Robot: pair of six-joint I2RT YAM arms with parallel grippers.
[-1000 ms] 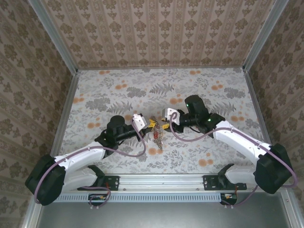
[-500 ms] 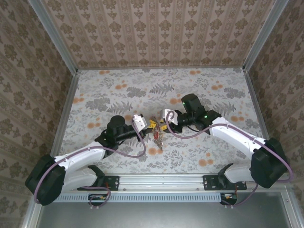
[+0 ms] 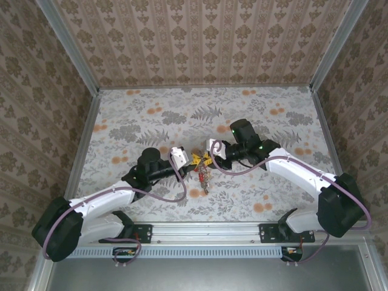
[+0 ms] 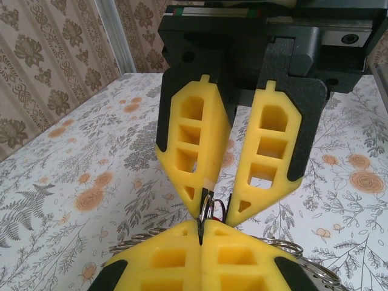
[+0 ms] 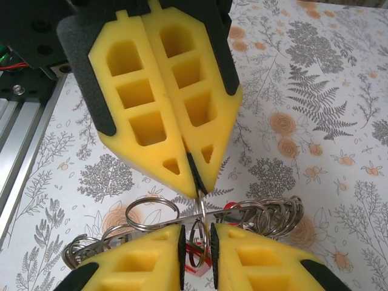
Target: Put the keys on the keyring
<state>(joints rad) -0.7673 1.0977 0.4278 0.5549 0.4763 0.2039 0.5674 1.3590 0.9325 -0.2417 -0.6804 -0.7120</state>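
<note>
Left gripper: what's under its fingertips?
The left gripper is shut on a thin ring wire; below it sit looped grey rings and a red key head. The fingers of the right gripper cover the rest.

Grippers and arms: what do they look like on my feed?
The left gripper and right gripper carry yellow wedge-shaped fingers with rectangular cut-outs, backed in black. The left arm and right arm have white shells, black joints and a looping purple cable. Green lights glow on the right wrist.
</note>
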